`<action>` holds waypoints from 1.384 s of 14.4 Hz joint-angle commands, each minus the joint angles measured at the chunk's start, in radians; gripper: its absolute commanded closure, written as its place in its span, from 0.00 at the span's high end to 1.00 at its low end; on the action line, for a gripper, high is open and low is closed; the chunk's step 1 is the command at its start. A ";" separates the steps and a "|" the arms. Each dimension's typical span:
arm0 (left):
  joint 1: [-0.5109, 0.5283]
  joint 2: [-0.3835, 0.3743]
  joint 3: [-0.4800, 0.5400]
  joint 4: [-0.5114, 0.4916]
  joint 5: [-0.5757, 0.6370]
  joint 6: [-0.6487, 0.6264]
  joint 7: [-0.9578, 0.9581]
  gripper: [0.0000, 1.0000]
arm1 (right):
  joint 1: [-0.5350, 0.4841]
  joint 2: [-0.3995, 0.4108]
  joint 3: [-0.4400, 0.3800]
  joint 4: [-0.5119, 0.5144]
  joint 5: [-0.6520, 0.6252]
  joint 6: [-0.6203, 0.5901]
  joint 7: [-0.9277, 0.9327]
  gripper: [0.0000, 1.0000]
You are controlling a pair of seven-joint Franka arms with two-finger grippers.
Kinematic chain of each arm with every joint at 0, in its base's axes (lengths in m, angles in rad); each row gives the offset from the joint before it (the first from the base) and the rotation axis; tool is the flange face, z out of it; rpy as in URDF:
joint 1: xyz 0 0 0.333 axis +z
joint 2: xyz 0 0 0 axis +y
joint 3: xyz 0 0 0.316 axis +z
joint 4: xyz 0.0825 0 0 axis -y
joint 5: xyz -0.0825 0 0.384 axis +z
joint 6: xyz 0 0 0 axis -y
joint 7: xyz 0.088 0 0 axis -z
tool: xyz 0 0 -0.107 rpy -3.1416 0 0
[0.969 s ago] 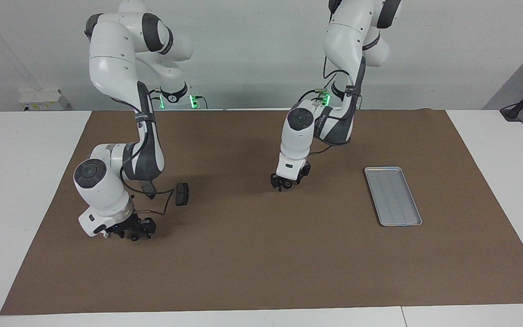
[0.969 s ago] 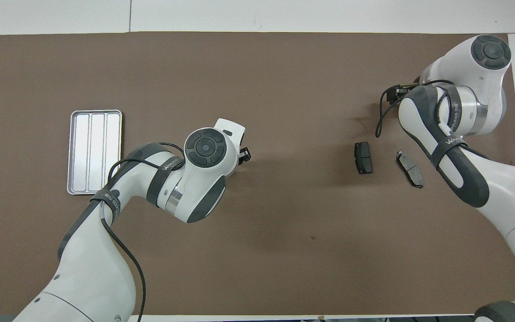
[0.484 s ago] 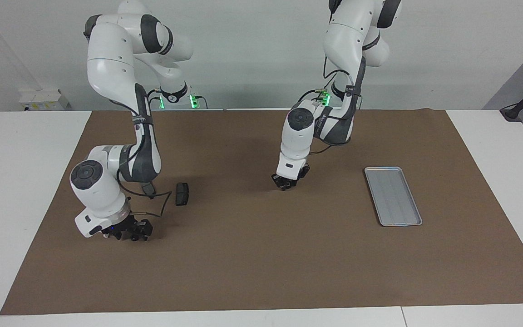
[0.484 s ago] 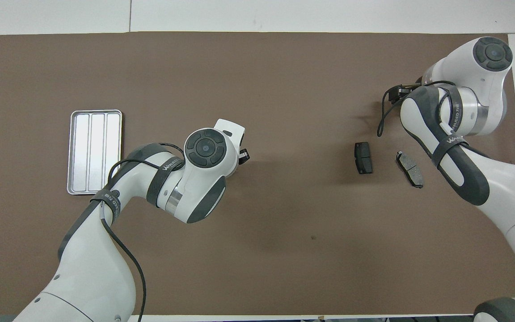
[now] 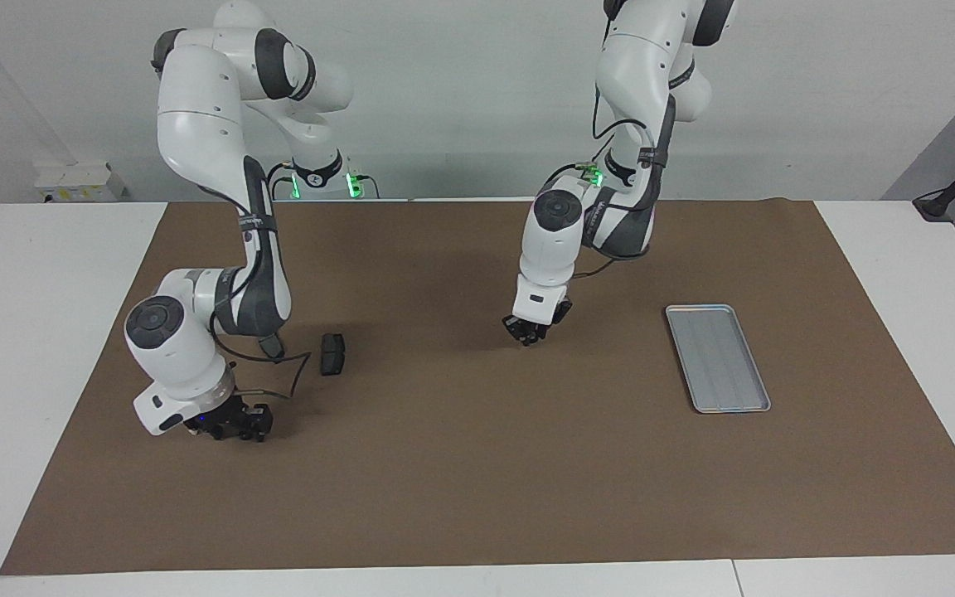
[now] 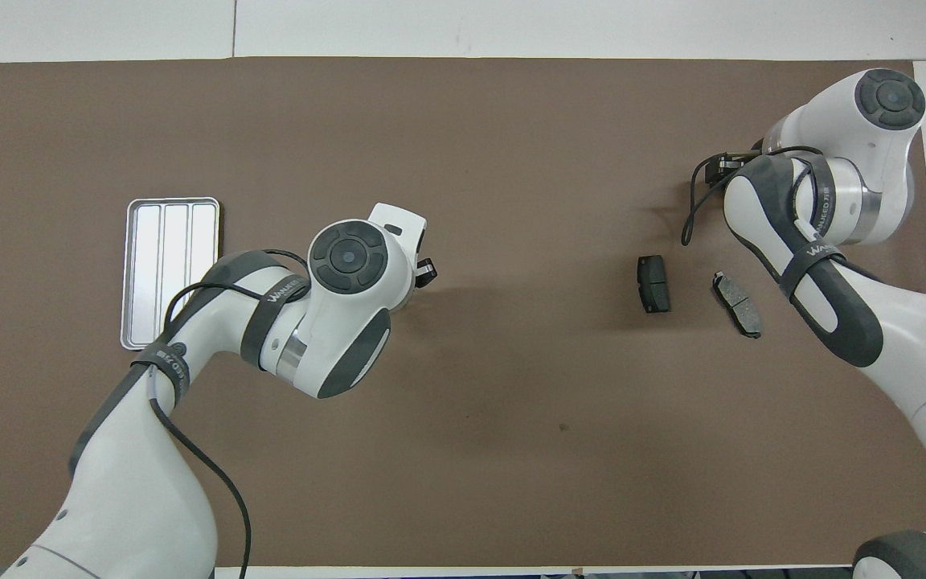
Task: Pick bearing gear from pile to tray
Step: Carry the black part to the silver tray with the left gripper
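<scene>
Brown mat (image 5: 477, 464): flat silver-grey metal tray (image 5: 717, 357) sitting empty; beside it, left gripper (image 5: 531, 332) hovering, grip indiscernible; right gripper (image 5: 237, 427) low, grip indiscernible; transfer pending.

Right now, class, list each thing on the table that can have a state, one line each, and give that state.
tray: flat on the mat, nothing in it.
brake pad: lying loose on the mat.
second brake pad: lying loose, toward the right arm's end.
left gripper: low over the mat's middle.
right gripper: low at the mat, beside the pads.
</scene>
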 commanded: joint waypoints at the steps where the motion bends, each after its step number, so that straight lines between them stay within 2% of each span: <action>1: 0.113 -0.140 -0.002 -0.038 0.006 -0.165 0.159 0.08 | -0.013 0.011 0.013 0.008 0.027 0.016 0.005 0.69; 4: 0.261 -0.186 -0.001 -0.067 0.004 -0.256 0.440 0.08 | -0.012 0.011 0.013 0.000 0.048 0.014 0.008 0.61; 6: 0.370 -0.198 0.001 -0.103 0.006 -0.244 0.629 0.08 | -0.013 0.011 0.013 -0.002 0.049 0.014 0.007 0.43; 9: 0.483 -0.197 0.002 -0.127 0.006 -0.164 0.822 0.08 | -0.013 0.011 0.013 -0.008 0.055 0.014 0.007 0.25; 11: 0.532 -0.201 0.002 -0.176 0.006 -0.098 0.872 0.08 | -0.015 0.011 0.013 -0.011 0.059 0.014 0.005 0.15; 12: 0.550 -0.206 0.002 -0.205 0.006 -0.064 0.895 0.08 | -0.015 0.009 0.013 -0.021 0.061 0.016 0.005 0.15; 13: 0.559 -0.207 0.002 -0.242 0.006 -0.025 0.897 0.08 | -0.015 0.009 0.013 -0.023 0.062 0.017 0.007 0.23; 14: 0.566 -0.207 0.002 -0.277 0.006 0.017 0.896 0.08 | -0.015 0.009 0.013 -0.025 0.062 0.016 0.007 0.27; 16: 0.579 -0.207 0.001 -0.307 0.006 0.043 0.886 0.08 | -0.015 0.008 0.013 -0.025 0.062 0.016 0.005 0.06; 17: 0.580 -0.209 0.001 -0.310 0.006 0.040 0.883 0.08 | -0.015 0.008 0.013 -0.025 0.062 0.016 0.002 0.00; 20: 0.581 -0.217 0.002 -0.346 0.004 0.059 0.885 0.08 | -0.019 0.008 0.013 -0.025 0.061 0.016 -0.001 0.00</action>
